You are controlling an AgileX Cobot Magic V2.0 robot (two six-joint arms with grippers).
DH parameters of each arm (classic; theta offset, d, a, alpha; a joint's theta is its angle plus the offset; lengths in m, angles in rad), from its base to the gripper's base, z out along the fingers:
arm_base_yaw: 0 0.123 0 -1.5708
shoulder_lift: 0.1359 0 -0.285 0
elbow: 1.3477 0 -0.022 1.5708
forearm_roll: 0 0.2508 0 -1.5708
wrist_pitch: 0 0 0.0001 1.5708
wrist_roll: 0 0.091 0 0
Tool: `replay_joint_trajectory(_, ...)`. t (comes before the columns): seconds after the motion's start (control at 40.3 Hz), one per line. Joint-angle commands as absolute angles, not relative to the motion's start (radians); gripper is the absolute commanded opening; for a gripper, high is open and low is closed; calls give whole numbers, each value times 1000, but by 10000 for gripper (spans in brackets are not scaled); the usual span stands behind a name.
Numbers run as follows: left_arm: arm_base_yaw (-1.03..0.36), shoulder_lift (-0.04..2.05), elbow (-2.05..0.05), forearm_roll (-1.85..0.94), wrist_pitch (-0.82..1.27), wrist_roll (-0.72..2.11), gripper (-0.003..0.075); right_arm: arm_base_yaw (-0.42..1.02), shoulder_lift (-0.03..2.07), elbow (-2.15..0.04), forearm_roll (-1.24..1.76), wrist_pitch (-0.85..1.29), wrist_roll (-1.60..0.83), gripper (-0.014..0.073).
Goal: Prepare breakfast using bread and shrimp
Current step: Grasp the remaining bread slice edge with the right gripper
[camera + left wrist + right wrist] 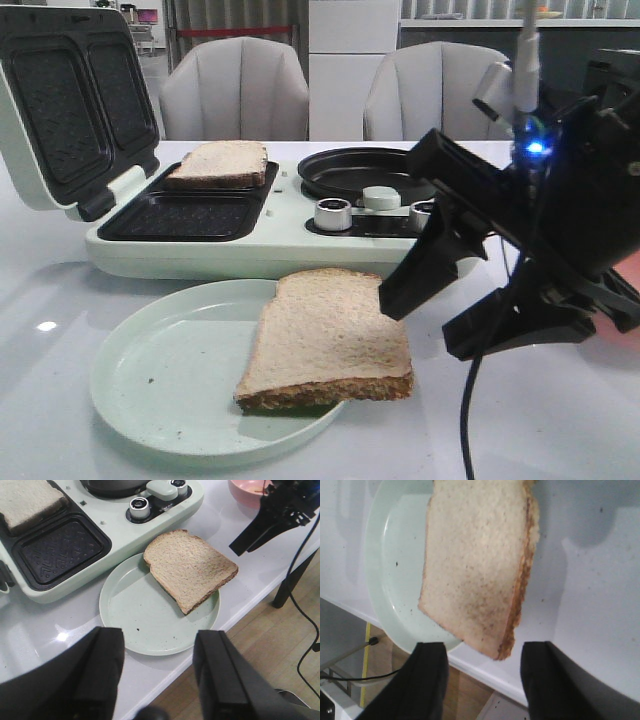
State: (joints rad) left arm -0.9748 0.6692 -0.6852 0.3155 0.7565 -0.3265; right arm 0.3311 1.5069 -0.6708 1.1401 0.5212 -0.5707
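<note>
No legible text or labels

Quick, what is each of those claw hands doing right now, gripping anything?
Left gripper: open, holding nothing.
Right gripper: open, holding nothing, above the bread on the plate.

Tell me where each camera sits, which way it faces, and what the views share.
Front view: looks forward over the table at the sandwich maker; the open right gripper shows.
Left wrist view: looks down past the open left gripper at the plate.
Right wrist view: looks down at the bread slice overhanging the plate's rim; its own fingers show.
All three share that slice and plate.
</note>
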Motion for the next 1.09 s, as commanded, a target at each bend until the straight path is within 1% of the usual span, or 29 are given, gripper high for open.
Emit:
replay_joint_trajectory(0.0, -981, 666, -716, 326, 695, -325, 380, 333, 1540, -746, 1179, 525, -589, 452)
replay_joint_trajectory(0.199, -981, 666, -716, 326, 695, -325, 380, 333, 1652, -821, 1179, 525, -589, 452)
replay_joint_trajectory(0.397, -981, 666, -716, 326, 695, -325, 380, 333, 1719, -853, 1177, 531, -589, 447)
replay_joint_trajectory(0.471, -981, 666, -716, 326, 695, -325, 380, 333, 1726, -856, 1177, 535, -589, 409)
replay_joint_trajectory(0.62, -981, 666, -716, 326, 695, -325, 380, 333, 1726, -856, 1177, 548, -591, 248)
replay_joint_trajectory(0.744, -981, 666, -716, 328, 695, -325, 380, 333, 1726, -856, 1177, 551, -595, 153)
replay_joint_trajectory(0.869, -981, 666, -716, 330, 695, -325, 380, 333, 1726, -856, 1177, 554, -596, 105)
replay_joint_trajectory(1.067, -981, 666, -716, 330, 695, -325, 380, 333, 1687, -856, 1177, 591, -613, 95)
